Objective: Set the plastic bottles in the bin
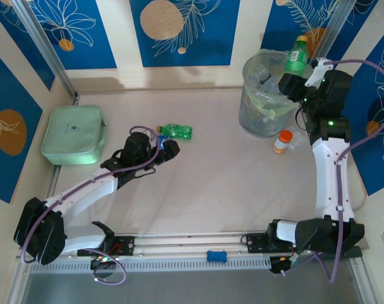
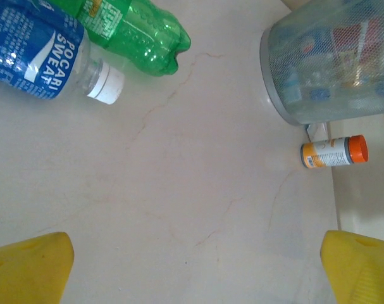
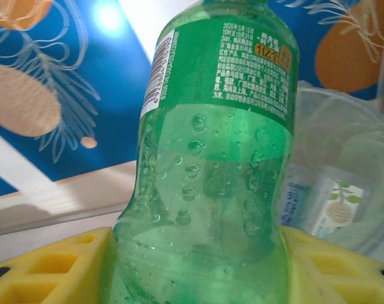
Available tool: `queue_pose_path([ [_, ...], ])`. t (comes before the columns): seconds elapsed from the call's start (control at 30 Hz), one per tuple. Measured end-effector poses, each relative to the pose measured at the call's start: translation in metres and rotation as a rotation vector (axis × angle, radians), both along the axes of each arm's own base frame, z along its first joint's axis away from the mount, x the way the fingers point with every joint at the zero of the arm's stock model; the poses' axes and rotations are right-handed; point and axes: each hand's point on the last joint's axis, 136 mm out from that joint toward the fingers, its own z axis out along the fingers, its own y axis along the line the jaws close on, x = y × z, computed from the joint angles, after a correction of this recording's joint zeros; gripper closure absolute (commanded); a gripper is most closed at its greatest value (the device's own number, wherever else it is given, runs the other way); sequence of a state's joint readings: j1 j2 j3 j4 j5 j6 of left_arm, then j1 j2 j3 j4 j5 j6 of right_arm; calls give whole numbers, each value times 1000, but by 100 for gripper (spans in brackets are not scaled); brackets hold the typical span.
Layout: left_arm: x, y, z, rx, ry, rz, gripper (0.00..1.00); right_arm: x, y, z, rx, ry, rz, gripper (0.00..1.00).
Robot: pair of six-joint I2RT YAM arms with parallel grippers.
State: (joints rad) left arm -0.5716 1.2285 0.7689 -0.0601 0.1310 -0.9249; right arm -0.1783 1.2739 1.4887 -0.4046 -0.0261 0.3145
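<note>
held bottle [image 1: 297,56]: green, yellow cap up, upper right of top view, above the right rim of the bin [image 1: 252,117]; not released
right tool [image 1: 294,75]: closed narrow on the held bottle's lower body; yellow fingers [image 3: 46,269] press both its sides in the wrist view
bin: upper right of desk [image 1: 204,190], near the back wall; pale liner bunched over the rim; mouth open upward
bin contents: blue-label shapes show through the wall in left wrist view, one labelled bottle inside in right wrist view; count unclear
green bottle [image 1: 178,131]: lying on its side, centre of top view, just beyond the left tool
blue bottle [image 2: 40,54]: clear with blue label, white cap, lying touching or just beside the green bottle, upper left of left wrist view
left tool [image 1: 159,147]: spread wide, holding nothing, hovering near those two bottles
progress: judged late; some bottles in the bin, one about to drop, two seen on the desk
orange-cap bottle [image 1: 282,141]: white, standing just below the bin, not a task item; leave it
mint box [image 1: 73,134]: flat, far left edge, well apart from everything
room: desk centre bare, wide path from the two bottles to the bin
edges: right arm sits close to the right wall and bin rim; liner folds could catch a bottle
</note>
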Motion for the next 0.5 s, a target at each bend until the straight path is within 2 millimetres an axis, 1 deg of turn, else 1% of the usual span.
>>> queue_pose_path([
  [0.1,0,-1,-1,-1,4,-4,0,13,-17,-16,19,56,-34,46],
  [0.17,-1,-1,-1,0,3,-8,0,22,-23,-25,27,91,-45,46],
  [0.4,-1,-2,0,2,-2,-16,0,54,-39,-59,54,212,-64,43],
  [0.5,-2,-1,3,-2,-9,-16,0,62,-45,-74,69,256,-73,39],
])
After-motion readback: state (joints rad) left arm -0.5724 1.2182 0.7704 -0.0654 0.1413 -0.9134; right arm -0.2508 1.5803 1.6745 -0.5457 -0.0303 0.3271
